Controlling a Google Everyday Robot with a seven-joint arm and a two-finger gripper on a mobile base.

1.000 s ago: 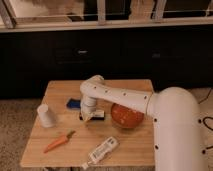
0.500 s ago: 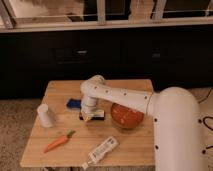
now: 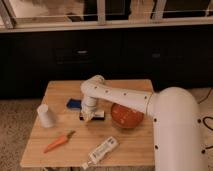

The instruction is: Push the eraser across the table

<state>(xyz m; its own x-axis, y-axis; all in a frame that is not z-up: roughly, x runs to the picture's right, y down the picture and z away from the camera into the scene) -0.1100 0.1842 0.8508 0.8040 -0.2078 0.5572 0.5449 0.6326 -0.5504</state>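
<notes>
The table (image 3: 60, 150) has a light wood plank top. The eraser (image 3: 98, 115) is a small dark block lying near the table's middle, partly covered by my gripper. My gripper (image 3: 89, 116) reaches down from the white arm (image 3: 125, 97) and sits right at the eraser's left part, touching or just over it. The left part of the eraser's top face is hidden by the gripper.
A blue pad (image 3: 74, 103) lies just behind-left of the gripper. An orange bowl (image 3: 127, 116) sits to the eraser's right. A white cup (image 3: 45, 115) stands at the left, a carrot (image 3: 58, 141) front-left, a white tube (image 3: 101, 151) at the front.
The gripper and the eraser stay at about the same place near the table's middle; no clear shift shows.
</notes>
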